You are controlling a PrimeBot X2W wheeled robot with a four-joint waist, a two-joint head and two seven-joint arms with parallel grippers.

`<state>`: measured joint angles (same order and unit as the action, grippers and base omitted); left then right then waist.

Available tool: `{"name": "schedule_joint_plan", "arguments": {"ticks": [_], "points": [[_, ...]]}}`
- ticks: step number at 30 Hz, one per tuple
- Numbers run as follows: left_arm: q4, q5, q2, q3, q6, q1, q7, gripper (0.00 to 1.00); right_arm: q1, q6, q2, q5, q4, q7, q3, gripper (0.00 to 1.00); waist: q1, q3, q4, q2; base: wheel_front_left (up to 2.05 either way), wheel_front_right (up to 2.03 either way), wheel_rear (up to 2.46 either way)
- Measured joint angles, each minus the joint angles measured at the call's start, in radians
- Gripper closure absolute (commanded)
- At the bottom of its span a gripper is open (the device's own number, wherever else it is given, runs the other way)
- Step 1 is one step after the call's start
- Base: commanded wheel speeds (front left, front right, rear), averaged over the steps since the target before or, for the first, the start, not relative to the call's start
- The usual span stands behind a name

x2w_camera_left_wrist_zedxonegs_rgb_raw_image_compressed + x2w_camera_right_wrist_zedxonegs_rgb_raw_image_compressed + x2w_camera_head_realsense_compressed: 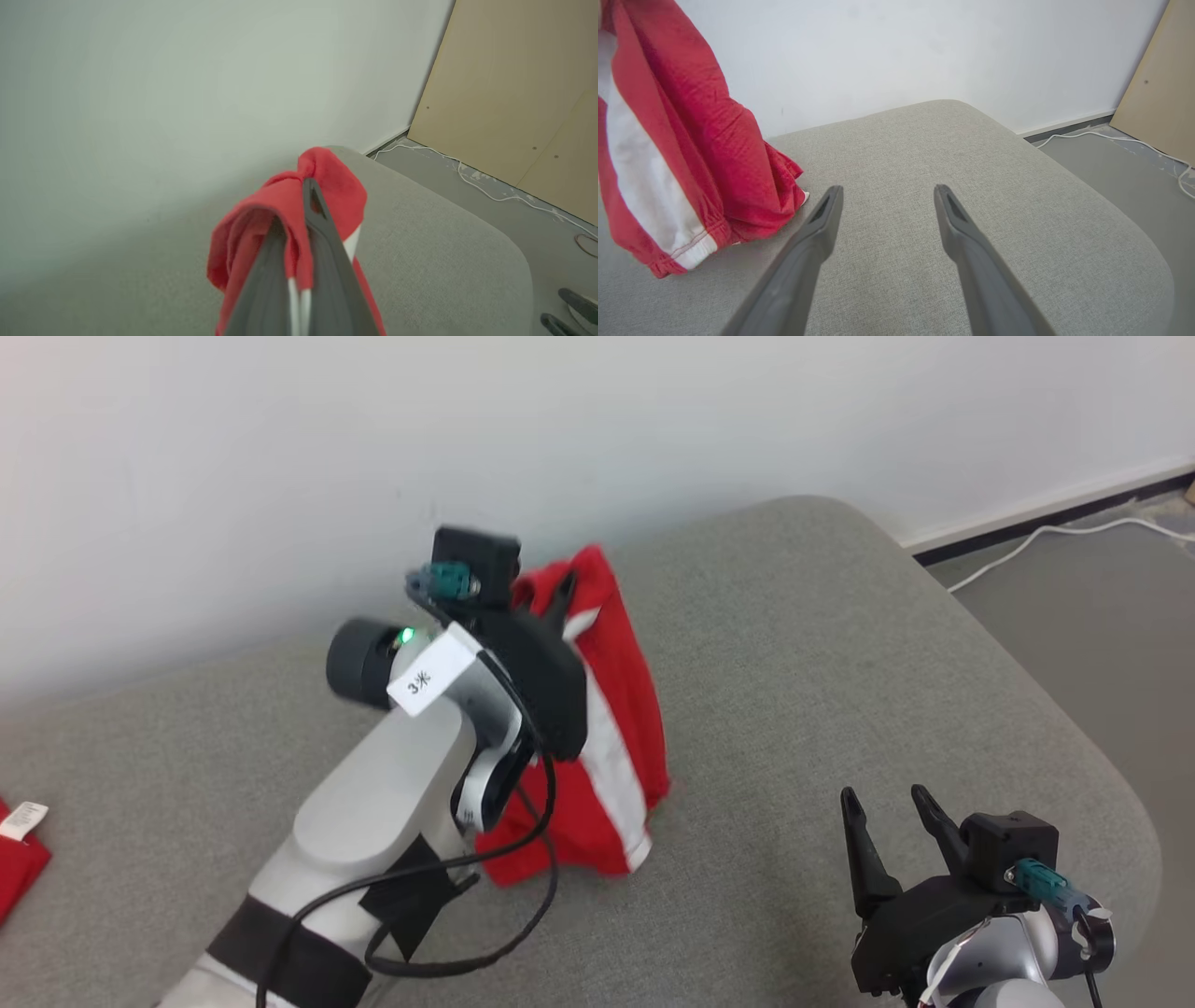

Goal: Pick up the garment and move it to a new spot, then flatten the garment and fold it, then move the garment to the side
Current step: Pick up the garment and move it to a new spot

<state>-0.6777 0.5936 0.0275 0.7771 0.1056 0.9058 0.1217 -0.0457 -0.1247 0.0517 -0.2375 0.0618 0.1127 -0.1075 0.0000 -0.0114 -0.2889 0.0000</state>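
left fingers (315, 212): clamped on the red-and-white cotton garment (644, 709), which dangles below them
right fingers (822, 224): wide apart, empty
progress: looks lifted ok; reposition, flatten, fold, shove aside all left to do

We face a plain white wall (653, 420), evenly lit and without marks, and before it a broad grey fabric cushion (840, 663) with a rounded far corner, its woven cover smooth. To the right of the cushion we see a grey floor (1102, 607), where a pale skirting (1074, 498) with a dark strip under it runs along the foot of the wall and a thin white cable (1055, 530) trails beside it. Further right a tan wooden panel (514, 93), dotted with a few small screw heads, stands on the floor.
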Motion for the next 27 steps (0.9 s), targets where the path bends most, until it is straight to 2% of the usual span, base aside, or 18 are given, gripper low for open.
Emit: {"name": "schedule_joint_plan", "arguments": {"ticks": [6, 14, 20, 25, 26, 27], "points": [[-0.108, 0.003, 0.003, 0.004, 0.001, -0.047, 0.015, 1.0, -0.002, 0.0, -0.001, -0.009, 0.0, -0.006, 0.003, 0.0, 0.0001, 0.028, 0.002, 0.0001, 0.0, 0.0, 0.0], [-0.251, 0.001, 0.011, -0.023, 0.009, -0.065, 0.029, 1.0, -0.005, 0.0, -0.002, -0.03, 0.001, -0.019, 0.015, 0.0, 0.0001, 0.048, 0.04, 0.0001, 0.0, 0.0, 0.0], [-0.321, -0.002, 0.047, -0.029, 0.01, -0.097, 0.038, 1.0, -0.005, 0.0, -0.002, -0.04, 0.007, -0.027, 0.018, 0.0, 0.0001, 0.05, 0.076, 0.0001, 0.0, 0.0, 0.0], [-0.354, -0.001, 0.046, -0.032, 0.01, -0.124, 0.04, 1.0, -0.005, 0.0, -0.002, -0.044, 0.022, -0.034, 0.013, 0.0, 0.0, 0.043, 0.105, 0.0001, 0.0, 0.0, 0.0], [-0.358, -0.001, 0.044, -0.032, 0.01, -0.126, 0.04, 0.85, -0.005, 0.0, -0.002, -0.044, 0.024, -0.035, 0.015, 0.0, 0.0001, 0.041, 0.111, 0.0001, 0.0, 0.0, 0.0], [-0.361, -0.001, 0.043, -0.032, 0.009, -0.128, 0.039, 0.24, -0.005, 0.0, -0.002, -0.044, 0.026, -0.035, 0.015, 0.0, 0.0001, 0.04, 0.117, 0.0001, 0.0, 0.0, 0.0]]}}
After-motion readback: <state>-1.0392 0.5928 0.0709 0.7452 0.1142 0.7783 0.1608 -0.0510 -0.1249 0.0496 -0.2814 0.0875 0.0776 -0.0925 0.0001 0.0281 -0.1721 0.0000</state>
